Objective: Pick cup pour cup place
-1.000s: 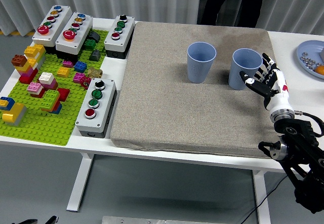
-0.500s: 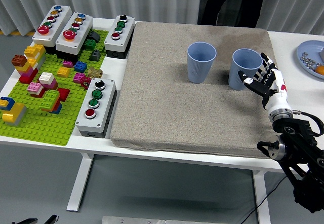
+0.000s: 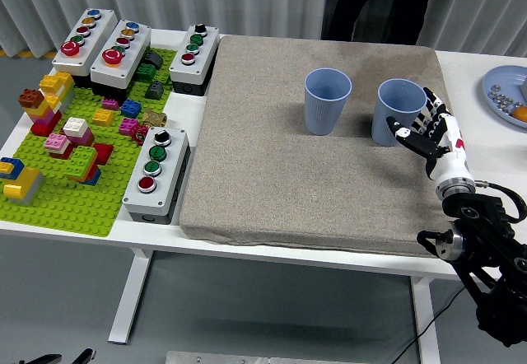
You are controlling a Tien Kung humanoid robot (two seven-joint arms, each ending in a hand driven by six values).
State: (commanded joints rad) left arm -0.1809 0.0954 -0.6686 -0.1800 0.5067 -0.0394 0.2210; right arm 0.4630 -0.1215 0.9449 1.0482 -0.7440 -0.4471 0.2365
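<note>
Head view: your right hand (image 3: 430, 132) is at the right cup (image 3: 398, 112), fingers spread and cupped around its right side, right at the wall but not visibly clamped on it. Can't confirm contact from this angle. Thumb sits low on the near side of the cup, the other fingers (image 3: 431, 110) fan up past the rim. The arm (image 3: 486, 249) comes in from the lower right corner.

Both blue cups stand upright on the grey mat (image 3: 305, 150), open ends up. Left cup (image 3: 328, 100) is near the right one, apart from it, clear of the hand.

Mat covers the middle of the white tabletop (image 3: 33, 224). On the left: green brick baseplate (image 3: 74, 175) with coloured bricks, plus four grey button boxes, three at the far edge (image 3: 120, 51) and one (image 3: 156, 175) just beside the mat's left edge. On the far right, a blue plate (image 3: 506, 92) with small bits on it, cut by the frame edge.

A person (image 3: 379, 6) in dark clothes stands at the far side, hands not on the tabletop.
</note>
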